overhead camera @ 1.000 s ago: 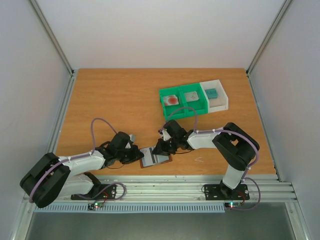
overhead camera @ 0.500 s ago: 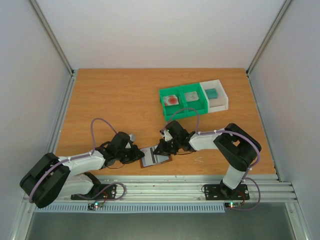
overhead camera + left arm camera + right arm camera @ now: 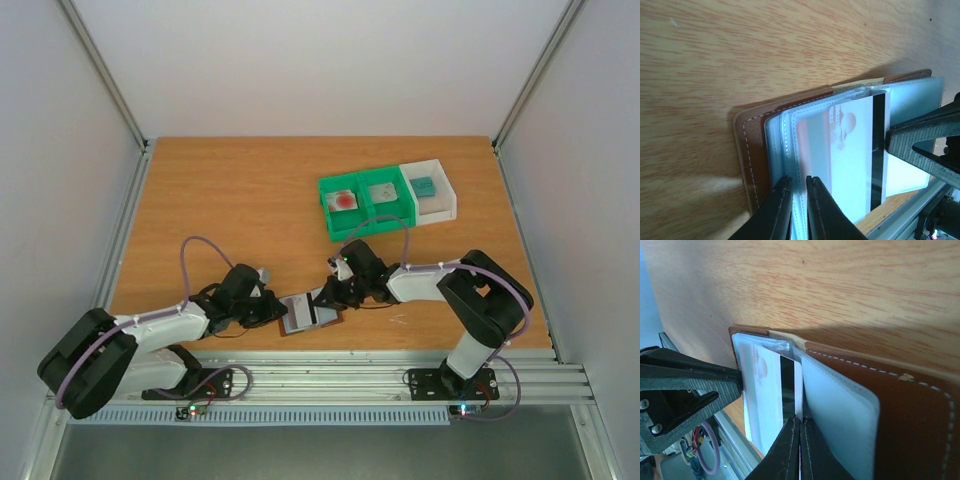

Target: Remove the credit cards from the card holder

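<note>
The card holder (image 3: pixel 306 320) lies open at the near edge of the table (image 3: pixel 230 200), between the two arms. Its cover is brown with pale stitching, and inside it has clear, grey-blue plastic sleeves (image 3: pixel 785 135). One card (image 3: pixel 850 150), white with a faint red print and a black stripe along one end, sticks partly out of a sleeve. The jaws of the left gripper (image 3: pixel 799 187) are closed on the edge of the sleeves. The jaws of the right gripper (image 3: pixel 800 426) pinch the striped end of the card. Well apart, farther back, a green tray (image 3: pixel 362 222) holds a pale card with a red blot (image 3: pixel 344 199) and a grey card (image 3: pixel 383 192). The white tray (image 3: pixel 447 200) touching it holds a teal card (image 3: pixel 424 187).
</note>
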### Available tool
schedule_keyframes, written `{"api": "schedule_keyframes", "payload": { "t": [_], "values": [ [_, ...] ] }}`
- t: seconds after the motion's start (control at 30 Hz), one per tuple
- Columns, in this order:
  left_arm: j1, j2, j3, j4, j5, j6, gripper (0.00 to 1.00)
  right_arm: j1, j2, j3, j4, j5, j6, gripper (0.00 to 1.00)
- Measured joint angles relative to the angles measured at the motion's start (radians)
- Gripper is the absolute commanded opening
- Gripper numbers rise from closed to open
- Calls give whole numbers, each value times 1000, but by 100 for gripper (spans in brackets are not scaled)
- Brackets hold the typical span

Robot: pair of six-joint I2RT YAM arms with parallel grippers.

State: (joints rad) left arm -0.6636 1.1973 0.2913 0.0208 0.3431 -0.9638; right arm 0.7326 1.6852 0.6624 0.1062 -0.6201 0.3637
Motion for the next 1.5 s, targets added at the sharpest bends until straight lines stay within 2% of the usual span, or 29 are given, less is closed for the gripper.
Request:
{"api": "schedule_keyframes", "payload": {
  "t": [0.27, 0.5, 0.73, 0.9, 1.1, 1.37, 1.5],
  "values": [
    [0, -34, 0, -41, -9, 3, 18, -39, -55, -10, -30, 3, 5, 1],
    [0, -128, 3, -146, -25, 9, 35, -48, -130, -10, -113, 22, 6, 1],
    [0, -231, 57, -235, -35, 45, 40, -48, -177, 19, -212, 20, 32, 1],
    [0, -275, 114, -267, -45, 91, 41, -48, -238, 61, -286, 20, 94, 1],
    [0, -283, 151, -275, -35, 155, 41, -49, -275, 158, -424, 38, 180, 1],
    [-13, -292, 190, -275, 8, 241, 46, -49, -240, 457, -816, 160, 293, 1],
    [-27, -296, 202, -248, 43, 272, 46, -50, -203, 536, -914, 174, 342, 1]
  ]
}}
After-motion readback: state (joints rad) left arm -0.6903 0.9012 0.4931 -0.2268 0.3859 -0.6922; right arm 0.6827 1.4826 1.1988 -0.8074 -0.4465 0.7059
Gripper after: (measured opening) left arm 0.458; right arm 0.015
